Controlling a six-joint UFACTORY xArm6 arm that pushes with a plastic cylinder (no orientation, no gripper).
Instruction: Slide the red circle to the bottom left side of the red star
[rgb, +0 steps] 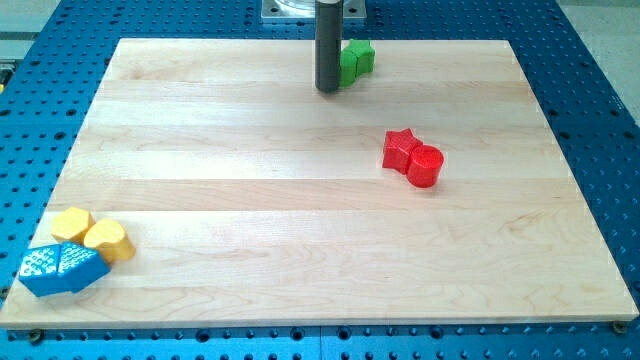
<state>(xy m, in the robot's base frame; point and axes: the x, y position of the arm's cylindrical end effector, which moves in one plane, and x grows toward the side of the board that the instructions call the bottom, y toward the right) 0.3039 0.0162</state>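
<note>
Standing at the far edge of the table, the rod's tip rests just left of a green block, touching or nearly so, and well apart from the red pair. The tool is a plain rod with nothing to spread or pinch, so it holds nothing.

The red circle sits right of centre, pressed against the near-right side of the red star. By the task's measure it is on the wrong side: it belongs at the star's near-left. The step in hand looks like the approach, with no contact made on the circle yet.

The next move likely calls for bringing the tip round to the circle's right, then pushing it leftward along the star's near side without knocking the star itself, which is a risk since the two touch.

Counted: one red circle, one red star, two green blocks at the far edge, two yellow blocks and two blue blocks, clustered at the near-left corner.
</note>
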